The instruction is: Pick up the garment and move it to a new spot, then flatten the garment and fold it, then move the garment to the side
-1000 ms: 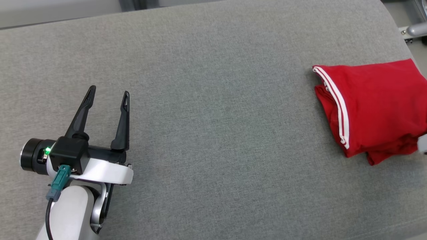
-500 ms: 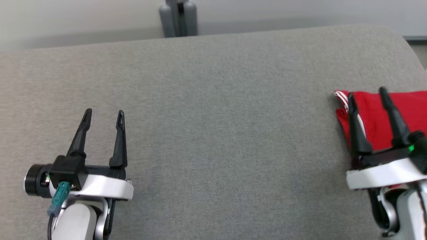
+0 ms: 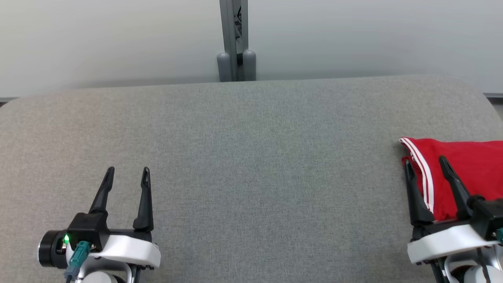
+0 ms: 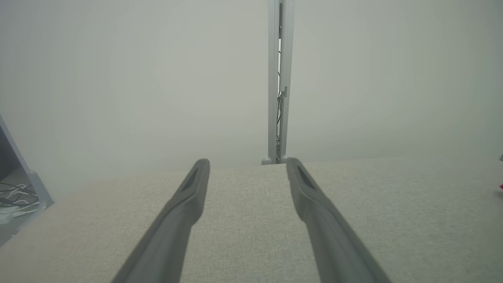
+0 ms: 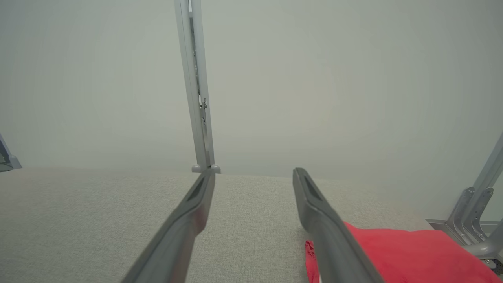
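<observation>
The garment (image 3: pixel 467 169) is red with white stripes along one edge and lies folded at the right end of the grey padded table (image 3: pixel 251 157). In the right wrist view the garment (image 5: pixel 408 255) shows at the lower right, beside the right finger. My right gripper (image 3: pixel 426 164) hovers open at the lower right, above the garment's near left corner, nothing between its fingers. At the lower left my left gripper (image 3: pixel 127 172) is open and empty over bare table, far from the garment. The left gripper (image 4: pixel 247 163) points toward the table's far edge.
A grey metal post (image 3: pixel 235 39) stands behind the table's far edge against a pale wall. A grey metal bracket (image 5: pixel 471 220) stands off the table's right end. Cables (image 4: pixel 11 194) lie on the floor past the left end.
The head camera has tilted up, bringing the wall and post into view. My right gripper has come into view at the lower right, over the garment. Both grippers stay open.
</observation>
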### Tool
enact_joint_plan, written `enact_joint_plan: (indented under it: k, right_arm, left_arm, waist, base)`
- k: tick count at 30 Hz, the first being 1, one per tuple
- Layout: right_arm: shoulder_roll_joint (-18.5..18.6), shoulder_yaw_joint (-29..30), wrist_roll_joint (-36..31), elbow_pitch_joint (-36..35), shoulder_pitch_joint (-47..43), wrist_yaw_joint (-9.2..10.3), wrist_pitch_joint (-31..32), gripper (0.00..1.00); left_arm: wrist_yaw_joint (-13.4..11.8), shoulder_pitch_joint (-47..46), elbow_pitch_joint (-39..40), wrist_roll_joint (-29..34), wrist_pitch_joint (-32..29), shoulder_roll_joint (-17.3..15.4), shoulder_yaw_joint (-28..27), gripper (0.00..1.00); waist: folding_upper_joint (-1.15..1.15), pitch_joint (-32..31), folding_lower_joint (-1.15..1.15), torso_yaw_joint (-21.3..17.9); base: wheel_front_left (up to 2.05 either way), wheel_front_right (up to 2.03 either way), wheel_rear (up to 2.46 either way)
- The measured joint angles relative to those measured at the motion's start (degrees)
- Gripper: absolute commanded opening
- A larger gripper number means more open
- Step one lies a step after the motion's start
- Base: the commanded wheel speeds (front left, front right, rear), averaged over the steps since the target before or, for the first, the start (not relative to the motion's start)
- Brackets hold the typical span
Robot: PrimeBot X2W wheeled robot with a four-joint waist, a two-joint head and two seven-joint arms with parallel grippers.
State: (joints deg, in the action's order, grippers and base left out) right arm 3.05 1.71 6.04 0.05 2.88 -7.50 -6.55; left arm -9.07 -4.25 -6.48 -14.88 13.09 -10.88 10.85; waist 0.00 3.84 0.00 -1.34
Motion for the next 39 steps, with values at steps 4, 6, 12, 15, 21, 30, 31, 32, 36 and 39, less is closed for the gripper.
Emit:
enact_joint_plan:
  k: [4,6,12,15,21,30,31,32,36,39]
  right_arm:
    - [-0.1,1.4,0.8,-0.1,-1.8,0.0,0.5,1.0]
    - [-0.1,1.5,1.8,-0.1,-2.6,0.0,0.5,1.0]
    - [-0.2,1.5,3.6,-0.1,-3.5,0.0,0.6,1.0]
    - [-0.2,1.7,3.7,0.0,-3.6,0.0,0.7,1.0]
    - [-0.2,1.9,3.7,0.0,-4.2,0.0,1.1,1.0]
    - [-0.2,1.7,3.7,-0.2,-4.6,0.0,1.4,1.0]
    - [-0.2,1.7,3.7,-0.2,-4.6,0.0,1.5,1.0]
    - [-0.2,1.7,3.7,-0.2,-4.6,0.0,1.5,1.0]
    - [-0.2,1.7,3.6,-0.4,-4.6,0.0,1.8,1.0]
    - [-0.2,1.9,3.6,-0.5,-4.6,0.0,2.0,1.0]
  left_arm:
    - [0.0,1.4,0.5,-0.8,-0.5,0.1,0.1,1.0]
    - [-0.1,2.0,0.7,-1.0,-0.8,0.1,0.1,1.0]
    - [-0.3,2.9,1.4,-1.2,-1.8,-0.4,0.4,1.0]
    - [-0.4,3.0,1.4,-1.2,-2.1,-0.8,0.6,1.0]
    - [-0.6,3.6,1.7,-1.2,-2.5,-1.1,0.9,1.0]
    - [-0.6,3.4,1.1,-1.3,-2.6,-1.3,1.2,1.0]
    - [-0.6,3.4,1.0,-1.4,-2.6,-1.3,1.2,1.0]
    - [-0.6,3.4,1.0,-1.4,-2.6,-1.3,1.2,1.0]
    - [-0.7,3.1,0.8,-1.4,-2.5,-1.5,1.3,1.0]
    - [-0.8,2.9,0.6,-1.7,-2.5,-1.5,1.3,1.0]
  waist:
    - [0.0,-1.7,0.0,0.2]
    - [0.0,-2.3,0.0,0.3]
    - [0.0,-3.3,0.0,0.4]
    - [0.0,-3.7,0.0,0.5]
    - [0.0,-3.9,0.0,0.7]
    - [0.0,-4.0,0.0,1.5]
    - [0.0,-4.1,0.0,1.5]
    - [0.0,-4.1,0.0,1.5]
    - [0.0,-4.1,0.0,1.3]
    - [0.0,-4.1,0.0,1.1]
  base:
    - [0.0,0.0,0.0]
    - [0.0,0.0,0.0]
    - [0.0,0.0,0.0]
    - [0.0,0.0,0.0]
    - [0.0,0.0,0.0]
    - [0.0,0.0,0.0]
    - [0.0,0.0,0.0]
    - [0.0,0.0,0.0]
    - [0.0,0.0,0.0]
    - [0.0,0.0,0.0]
